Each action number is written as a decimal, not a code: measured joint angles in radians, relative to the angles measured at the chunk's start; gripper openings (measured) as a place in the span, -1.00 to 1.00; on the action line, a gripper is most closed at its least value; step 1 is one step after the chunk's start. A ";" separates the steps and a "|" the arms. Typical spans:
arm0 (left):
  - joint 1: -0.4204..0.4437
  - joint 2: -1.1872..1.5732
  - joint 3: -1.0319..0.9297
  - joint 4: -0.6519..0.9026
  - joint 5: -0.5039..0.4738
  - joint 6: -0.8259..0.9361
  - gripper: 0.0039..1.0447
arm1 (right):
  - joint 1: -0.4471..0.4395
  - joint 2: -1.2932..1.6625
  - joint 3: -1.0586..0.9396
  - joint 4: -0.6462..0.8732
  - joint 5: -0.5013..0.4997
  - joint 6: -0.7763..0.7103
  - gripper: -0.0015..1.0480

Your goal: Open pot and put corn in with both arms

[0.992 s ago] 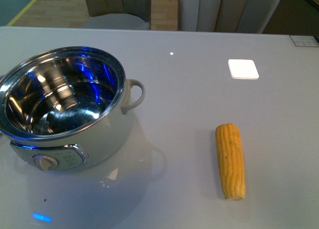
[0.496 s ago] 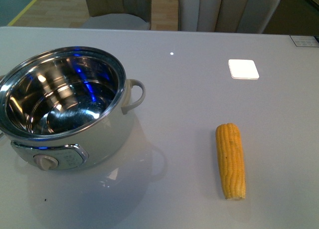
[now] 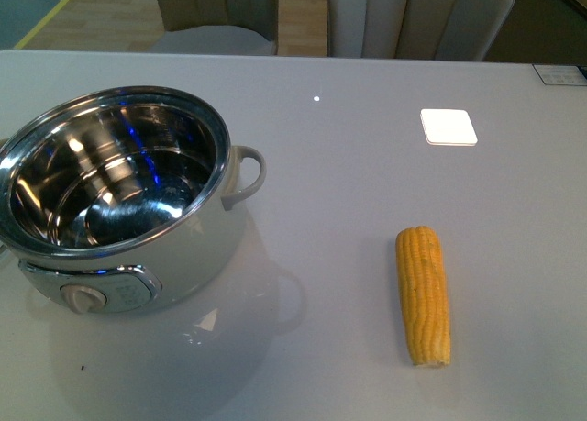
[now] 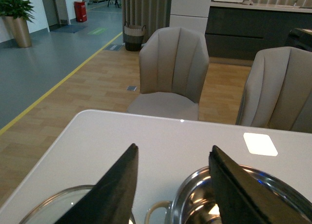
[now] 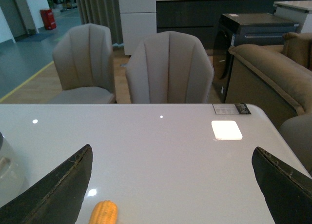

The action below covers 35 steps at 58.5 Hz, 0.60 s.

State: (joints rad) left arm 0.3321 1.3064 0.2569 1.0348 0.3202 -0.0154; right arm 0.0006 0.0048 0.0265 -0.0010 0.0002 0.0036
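Front view: neither arm shows. The pot [image 3: 119,201] stands on the robot's left side of the grey table [image 3: 330,173], with no lid on it and its steel bowl bare. The corn [image 3: 423,295] lies flat on the table on the robot's right, well apart from the pot. Its long axis runs almost straight away from the robot, rounded end far and what looks like the cut end near. By this layout the right arm is the nearer one for the pick. Jaws closing across the cob would have to close side to side, not fore and aft.

Left wrist view: the left gripper [image 4: 173,147] has its two black fingers spread with nothing between them, held above the table. Below them sits the pot's rim [image 4: 195,204], and beside the pot lies a round glass lid [image 4: 53,207]. So the opening step looks finished.

Right wrist view: the right gripper [image 5: 172,149] is spread wide and empty, raised over the table. Only one end of the corn [image 5: 103,213] pokes into the picture's edge. It sits much closer to one finger [image 5: 63,185] than to the other, so the gripper is not centred over the cob. I judge it must shift sideways and come down before closing. A sliver of the pot [image 5: 6,170] shows beyond that same finger.
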 joint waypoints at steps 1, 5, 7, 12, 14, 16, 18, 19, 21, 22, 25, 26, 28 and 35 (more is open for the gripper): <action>-0.010 -0.018 -0.012 -0.005 -0.009 0.000 -0.29 | 0.000 0.000 0.000 0.000 0.000 0.000 0.83; -0.040 -0.069 -0.045 -0.021 -0.038 0.002 -0.49 | 0.000 0.000 0.000 0.000 0.000 0.000 0.83; -0.058 -0.096 -0.067 -0.026 -0.055 0.003 -0.63 | 0.000 0.000 0.000 0.000 0.000 0.000 0.83; -0.090 -0.116 -0.118 0.014 -0.087 0.004 -0.91 | 0.000 0.000 0.000 0.000 0.000 0.000 0.83; -0.104 -0.135 -0.138 0.002 -0.102 0.005 -0.94 | 0.000 0.000 0.000 0.000 0.000 0.000 0.83; -0.115 -0.156 -0.150 -0.013 -0.114 0.005 -0.94 | 0.000 0.000 0.000 0.000 0.000 0.000 0.83; -0.126 -0.181 -0.160 -0.029 -0.121 0.005 -0.94 | 0.000 0.000 0.000 0.000 0.000 0.000 0.83; -0.133 -0.198 -0.166 -0.039 -0.129 0.005 -0.94 | 0.000 0.000 0.000 0.000 0.000 0.000 0.83; -0.146 -0.235 -0.176 -0.063 -0.142 0.005 -0.94 | 0.000 0.000 0.000 0.000 0.000 0.000 0.83; -0.150 -0.244 -0.179 -0.069 -0.145 0.005 -0.94 | 0.000 0.000 0.000 0.000 0.000 0.000 0.83; -0.165 -0.290 -0.190 -0.100 -0.161 0.005 -0.94 | 0.000 0.000 0.000 0.000 0.000 0.000 0.83; -0.171 -0.308 -0.195 -0.113 -0.165 0.005 -0.94 | 0.000 0.000 0.000 0.000 0.000 0.000 0.83; -0.182 -0.341 -0.202 -0.139 -0.175 0.005 -0.94 | 0.000 0.000 0.000 0.000 0.000 0.000 0.83; -0.209 -0.434 -0.220 -0.215 -0.202 0.005 -0.94 | 0.000 0.000 0.000 0.000 0.000 0.000 0.83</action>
State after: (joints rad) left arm 0.1234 0.8726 0.0372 0.8200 0.1184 -0.0109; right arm 0.0006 0.0044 0.0265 -0.0013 0.0002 0.0036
